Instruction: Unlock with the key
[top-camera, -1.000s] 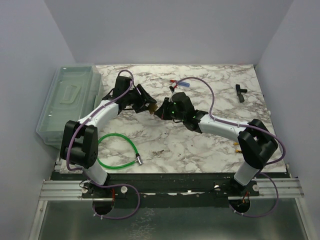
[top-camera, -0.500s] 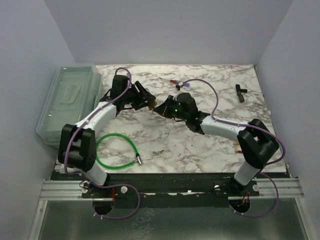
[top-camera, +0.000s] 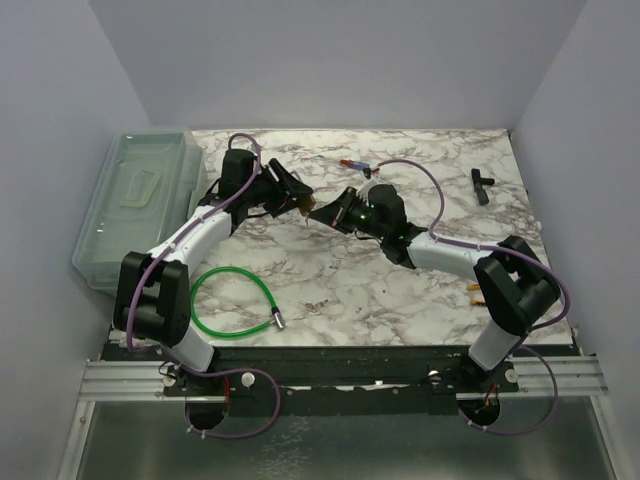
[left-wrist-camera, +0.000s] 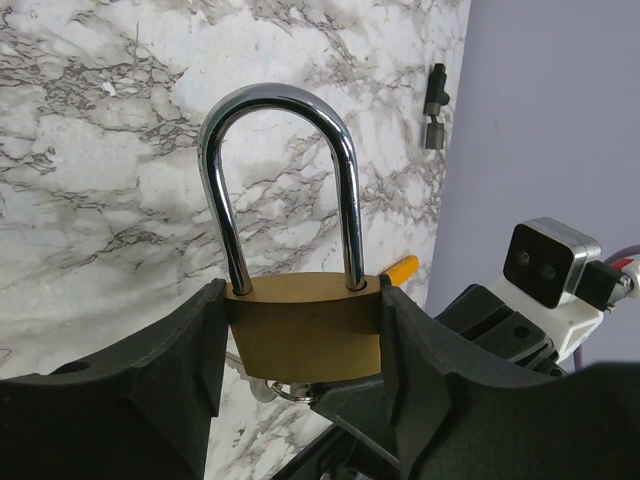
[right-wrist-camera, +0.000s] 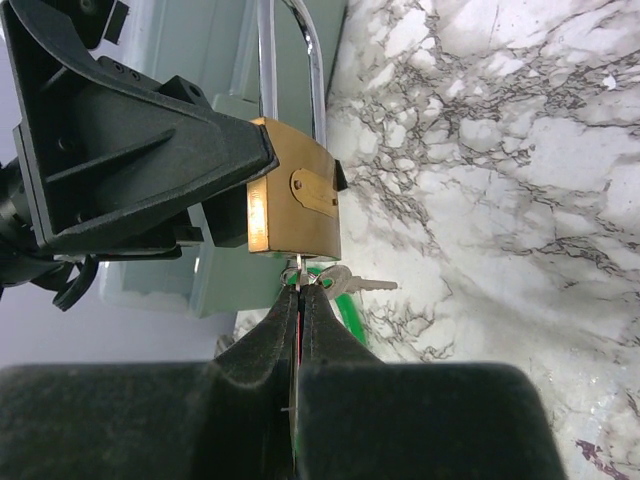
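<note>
Top external view shows both arms meeting over the far middle of the marble table (top-camera: 400, 300), the left gripper (top-camera: 297, 200) and the right gripper (top-camera: 325, 213) nose to nose above it, with a clear plastic bin (top-camera: 130, 200) well off to the left arm's outer side and a green cable (top-camera: 235, 300) lying near the bases. Between the left gripper's fingers (left-wrist-camera: 200, 350) sits a brass padlock (left-wrist-camera: 305, 335), squeezed across its body, its steel shackle (left-wrist-camera: 280, 170) pointing away from the palm and seated in the body, so the lock looks unopened. Right at the tips of the right gripper, whose fingers are pressed together, the key (right-wrist-camera: 301, 277) is pinched with its blade going up into the padlock's underside; a spare key (right-wrist-camera: 365, 284) dangles from the ring just beside those tips. My judgement: insertion is in hand, or just done, though how deep the blade sits cannot be told. Next comes a wrist roll of the right gripper about the blade's line, while the left one holds the padlock firm.
</note>
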